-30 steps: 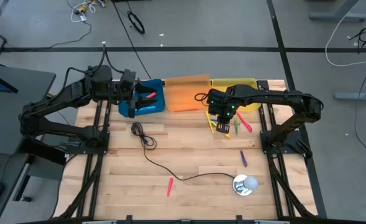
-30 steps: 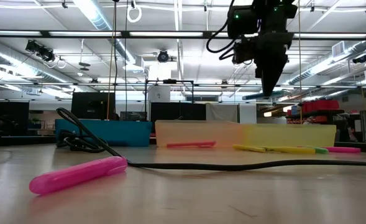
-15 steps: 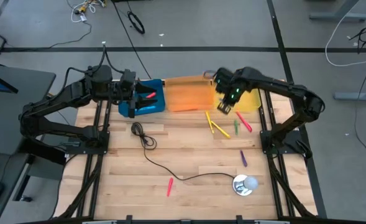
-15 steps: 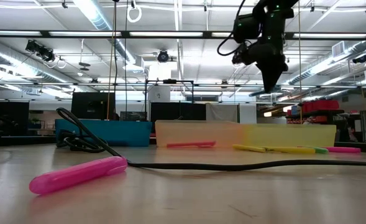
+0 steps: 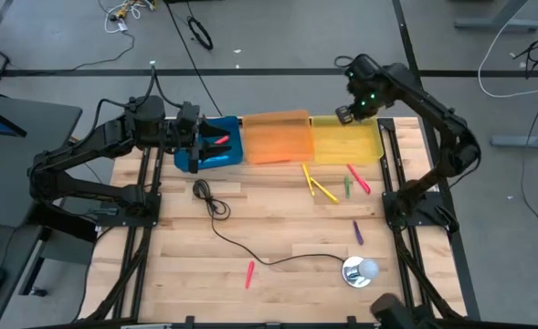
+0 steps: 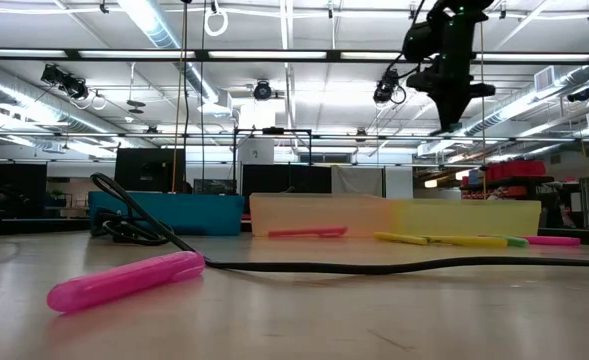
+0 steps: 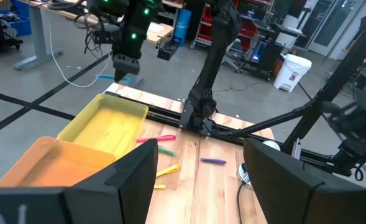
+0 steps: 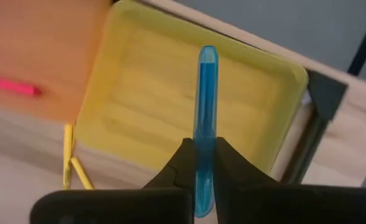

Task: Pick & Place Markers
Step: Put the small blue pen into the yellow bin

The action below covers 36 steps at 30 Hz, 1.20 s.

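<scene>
Right wrist view shows the right gripper (image 8: 198, 163) pinching a blue marker (image 8: 205, 118) between its two dark fingers. The lower end of that marker sticks out below them. Under the gripper sits the yellow tray (image 8: 170, 106), and it looks bare inside. In the high view this gripper (image 5: 345, 113) hangs over the far edge of the yellow tray (image 5: 346, 142), and the blue marker is too small to make out there.

The left gripper (image 5: 194, 139) waits over the blue tray (image 5: 216, 152) with its fingers spread apart. It covers part of that tray. A red marker (image 5: 217, 140) lies in the blue tray, just beside that gripper. The orange tray (image 5: 278, 139) sits between the other two; the right wrist view shows a pink marker (image 8: 9, 84) there, but it is blurry.

Near the right gripper, on the table (image 5: 278, 219) past the yellow tray, lie yellow markers (image 5: 316, 184), a green marker (image 5: 347, 187) and a pink one (image 5: 359, 179). A purple marker (image 5: 357, 231) lies farther off. Another pink marker (image 5: 249, 273) lies well apart, next to a black cable (image 5: 250, 247).
</scene>
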### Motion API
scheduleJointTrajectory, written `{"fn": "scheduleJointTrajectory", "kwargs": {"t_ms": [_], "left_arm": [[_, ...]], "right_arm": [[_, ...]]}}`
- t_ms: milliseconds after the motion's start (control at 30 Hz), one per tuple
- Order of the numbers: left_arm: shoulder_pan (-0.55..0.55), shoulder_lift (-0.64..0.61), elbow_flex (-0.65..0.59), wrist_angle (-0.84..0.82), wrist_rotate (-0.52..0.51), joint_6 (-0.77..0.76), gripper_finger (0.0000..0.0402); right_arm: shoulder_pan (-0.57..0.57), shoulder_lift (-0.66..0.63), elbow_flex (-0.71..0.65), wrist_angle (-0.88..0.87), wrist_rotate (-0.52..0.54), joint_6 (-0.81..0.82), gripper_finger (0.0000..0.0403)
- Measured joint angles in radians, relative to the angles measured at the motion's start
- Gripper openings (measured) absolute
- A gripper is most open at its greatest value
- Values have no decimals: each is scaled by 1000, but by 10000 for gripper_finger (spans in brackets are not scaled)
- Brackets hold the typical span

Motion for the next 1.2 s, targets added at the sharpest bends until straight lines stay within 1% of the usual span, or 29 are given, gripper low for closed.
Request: {"fn": "scheduleJointTrajectory", "kwargs": {"t_ms": [267, 467, 600, 933, 1067, 1200], "left_arm": [[0, 0, 0, 0, 0, 0, 243], [0, 0, 0, 0, 0, 0, 243], [0, 0, 0, 0, 0, 0, 243], [0, 0, 0, -1, 3, 0, 243], [0, 0, 0, -5, 11, -4, 243], [0, 0, 0, -14, 11, -4, 243]], "right_arm": [[-85, 2, 1, -49, 7, 133, 16], [-116, 2, 1, -49, 29, 169, 16], [-136, 34, 1, -42, 52, 182, 16], [-139, 183, 0, 44, 59, 182, 16], [-137, 202, -3, 47, 79, 182, 16], [-136, 195, -60, 68, 78, 215, 16]]}}
